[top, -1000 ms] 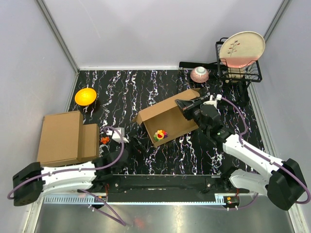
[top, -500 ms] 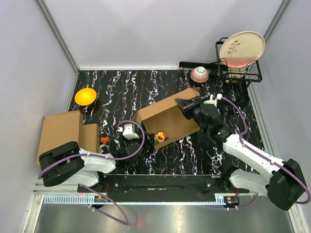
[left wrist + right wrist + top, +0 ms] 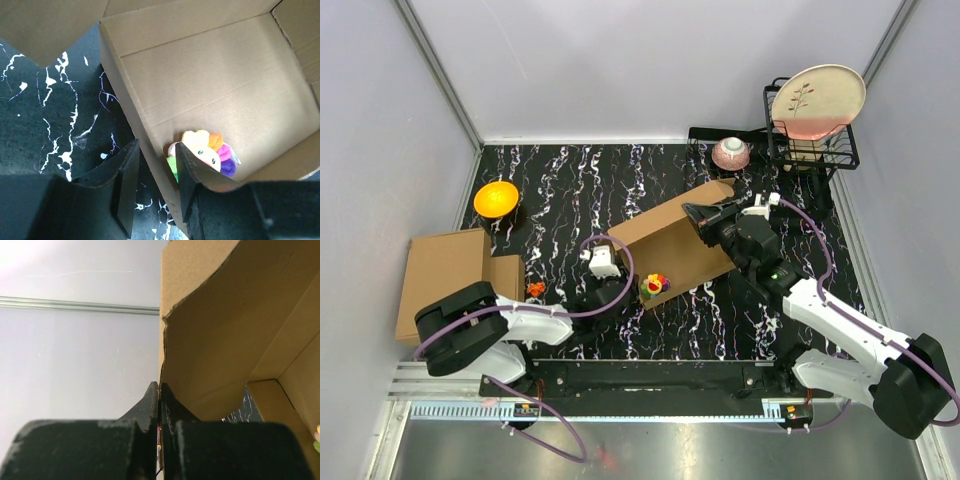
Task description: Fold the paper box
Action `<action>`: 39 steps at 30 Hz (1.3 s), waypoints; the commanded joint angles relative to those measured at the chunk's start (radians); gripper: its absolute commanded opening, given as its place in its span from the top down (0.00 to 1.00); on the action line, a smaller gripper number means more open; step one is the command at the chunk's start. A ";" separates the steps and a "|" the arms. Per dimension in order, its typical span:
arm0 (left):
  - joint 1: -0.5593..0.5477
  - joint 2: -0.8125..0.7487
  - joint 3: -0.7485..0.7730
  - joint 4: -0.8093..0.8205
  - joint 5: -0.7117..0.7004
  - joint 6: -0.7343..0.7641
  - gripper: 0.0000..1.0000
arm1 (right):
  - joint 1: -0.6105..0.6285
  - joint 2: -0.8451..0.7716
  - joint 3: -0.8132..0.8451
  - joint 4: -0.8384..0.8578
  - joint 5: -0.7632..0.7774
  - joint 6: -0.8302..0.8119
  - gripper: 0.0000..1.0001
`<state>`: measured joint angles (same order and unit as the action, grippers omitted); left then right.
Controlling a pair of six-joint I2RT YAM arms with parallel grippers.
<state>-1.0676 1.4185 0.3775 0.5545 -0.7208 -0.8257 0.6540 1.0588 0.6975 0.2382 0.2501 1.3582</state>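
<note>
The paper box is brown cardboard, lying open on its base mid-table with a colourful plush toy inside. My right gripper is shut on the thin edge of the box's upper right flap, its fingertips pressed together on the card. My left gripper is at the box's near left corner. In the left wrist view its jaws straddle the box wall: one finger outside over the table, the other inside beside the toy, with a gap still showing.
A flattened cardboard box lies at the left edge, with a small orange object beside it. An orange bowl sits back left. At back right are a pink bowl and a black rack holding a plate.
My left arm swung right from beside the flat cardboard to the box's near left corner, and its jaws narrowed around the wall. The right gripper kept its hold.
</note>
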 commanded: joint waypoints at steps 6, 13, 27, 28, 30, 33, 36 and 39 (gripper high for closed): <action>0.001 -0.029 0.046 -0.208 0.046 0.028 0.71 | 0.004 -0.022 0.062 0.036 0.005 -0.048 0.61; 0.000 -0.119 0.044 -0.404 0.049 0.051 0.76 | 0.004 -0.007 0.126 -0.002 0.002 -0.125 0.46; 0.000 -0.361 -0.018 -0.646 -0.005 0.097 0.73 | -0.045 0.298 0.373 -0.198 -0.150 -0.531 0.44; 0.000 -0.378 -0.028 -0.677 -0.011 0.080 0.73 | -0.063 0.323 0.387 -0.210 -0.167 -0.536 0.44; 0.000 -0.435 -0.051 -0.693 -0.014 0.068 0.72 | -0.077 0.387 0.398 -0.221 -0.193 -0.556 0.44; 0.000 -0.475 -0.068 -0.699 -0.031 0.051 0.72 | -0.111 0.464 0.422 -0.265 -0.216 -0.584 0.43; -0.002 -0.466 -0.062 -0.706 -0.039 0.042 0.72 | -0.129 0.506 0.435 -0.289 -0.212 -0.614 0.42; 0.000 -0.444 -0.054 -0.712 -0.043 0.037 0.72 | -0.140 0.529 0.448 -0.327 -0.206 -0.648 0.42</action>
<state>-1.0676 0.9565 0.3180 -0.1364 -0.7261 -0.7734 0.5266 1.5677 1.0958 -0.0135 0.0586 0.7910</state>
